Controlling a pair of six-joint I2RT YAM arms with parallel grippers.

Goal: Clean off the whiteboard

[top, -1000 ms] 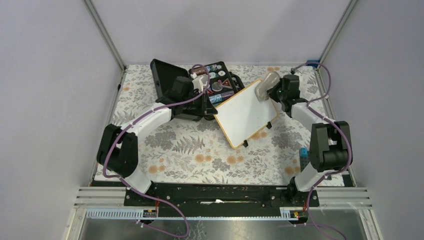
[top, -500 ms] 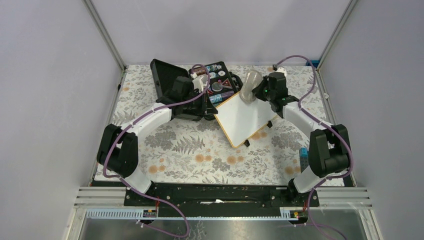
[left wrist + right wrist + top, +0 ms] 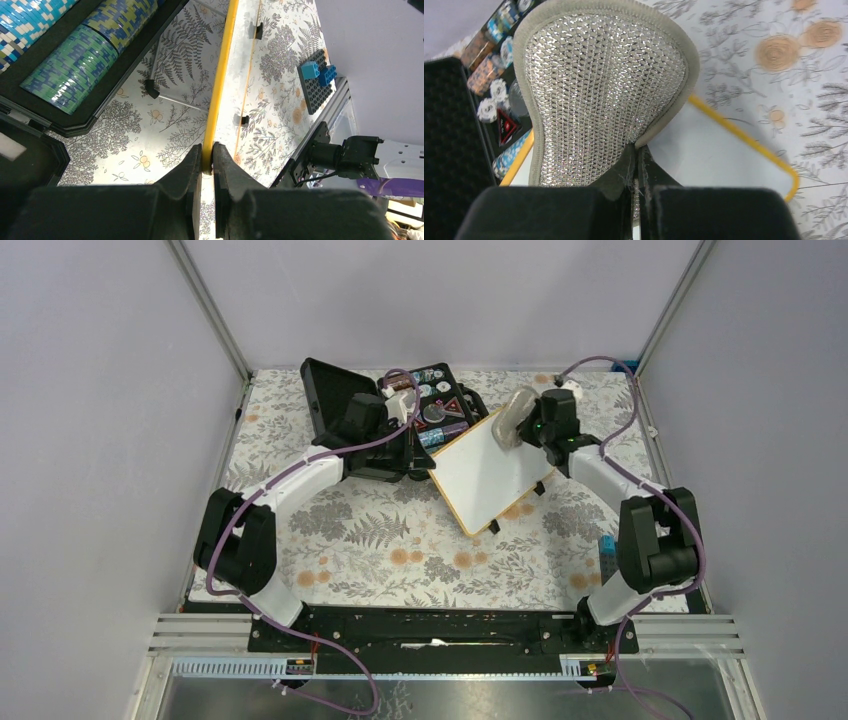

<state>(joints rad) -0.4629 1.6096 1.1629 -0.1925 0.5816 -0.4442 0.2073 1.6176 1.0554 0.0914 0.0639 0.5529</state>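
The whiteboard (image 3: pixel 492 472) stood tilted at the far middle of the tabletop (image 3: pixel 400 550), just beside the open black case (image 3: pixel 335 400); the left fingers (image 3: pixel 192 167) pinched its thin yellowish frame at the left edge, pressing on it from both sides. The right fingers (image 3: pixel 653 176) were closed on the long side of a grey, glittering pad (image 3: pixel 599 95), at its waist; the broad end of the pad lay over the far corner of the board, but I cannot tell whether it touched the surface or was only just above it. The step in hand seemed to be the wiping itself, one arm steadying the board and the other rubbing; in the top view the white face showed no marks that I could make out, so the task was probably near its end. The next move would call for a stroke along the board with light, even pressure and a firm left grip; too hard a push could tip the board off its small black feet (image 3: pixel 491 527).
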